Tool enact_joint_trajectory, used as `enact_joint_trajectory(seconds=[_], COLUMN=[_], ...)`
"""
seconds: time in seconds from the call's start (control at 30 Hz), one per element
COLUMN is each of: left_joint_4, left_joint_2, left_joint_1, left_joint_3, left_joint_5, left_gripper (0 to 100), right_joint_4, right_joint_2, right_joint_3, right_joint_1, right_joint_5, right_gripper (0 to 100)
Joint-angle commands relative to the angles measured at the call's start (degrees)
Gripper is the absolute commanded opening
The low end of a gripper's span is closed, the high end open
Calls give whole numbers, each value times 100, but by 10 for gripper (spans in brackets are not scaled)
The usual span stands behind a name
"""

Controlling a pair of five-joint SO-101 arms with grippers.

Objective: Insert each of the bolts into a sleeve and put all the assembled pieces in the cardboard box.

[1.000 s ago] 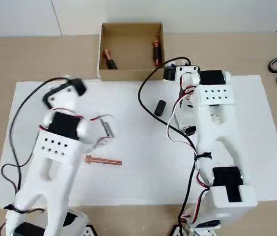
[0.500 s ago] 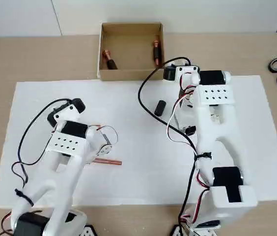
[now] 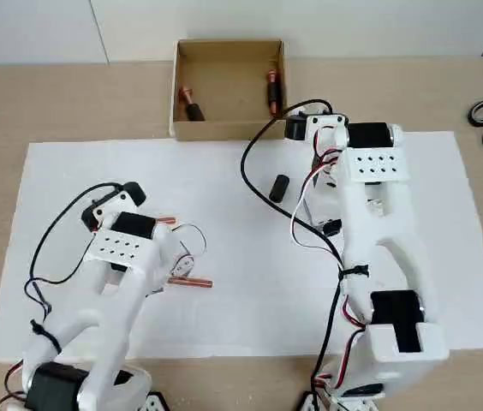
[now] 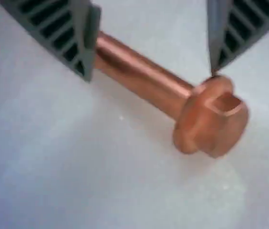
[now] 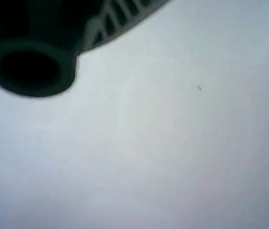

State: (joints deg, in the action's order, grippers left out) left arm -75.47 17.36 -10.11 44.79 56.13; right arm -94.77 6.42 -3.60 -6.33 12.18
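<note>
A wooden surface (image 3: 70,103) carries a white sheet (image 3: 224,317), with the cardboard box (image 3: 175,86) at twelve o'clock. The copper bolt (image 4: 172,100) lies flat on the sheet at seven o'clock, the left pincer (image 4: 149,67) apart and straddling its shank. Rigid, smooth and likely to roll, it seems best pinched mid-shank, leaving the tip free for the black sleeve (image 3: 279,187) near centre.

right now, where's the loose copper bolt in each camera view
high view: bolt lies on the white sheet, partly under the left arm.
left wrist view: it lies on the sheet between the open fingers of the left gripper.
right wrist view: white sheet and a black tube end.
shared landmark: the white sheet.
</note>
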Motion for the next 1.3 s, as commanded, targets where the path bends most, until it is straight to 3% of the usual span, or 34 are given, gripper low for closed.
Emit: enact_joint_trajectory(seconds=[0.0,0.33,0.53,0.7,0.9,1.07,1.27], left_joint_4=[88,1336,1398,1398,1380,668,-800], left_joint_2=[0,9,26,44,53,53,18], left_joint_1=[35,35,0,-9,-88,-545,-677], left_joint_3=[92,884,857,840,804,13,-1745], left_joint_5=[35,70,70,70,53,-105,-1266], left_gripper=[152,148,143,6,6,6,6], right_joint_4=[48,48,48,48,57,57,48], right_joint_2=[-330,-321,-312,-312,-312,-312,-312], right_joint_3=[-35,-26,-26,-26,-26,-26,-26], right_joint_1=[-40,-22,-22,-31,-31,-31,-31], right_joint_5=[-53,-53,-53,-53,-53,-53,-53], right_gripper=[4,4,4,4,4,4,4])
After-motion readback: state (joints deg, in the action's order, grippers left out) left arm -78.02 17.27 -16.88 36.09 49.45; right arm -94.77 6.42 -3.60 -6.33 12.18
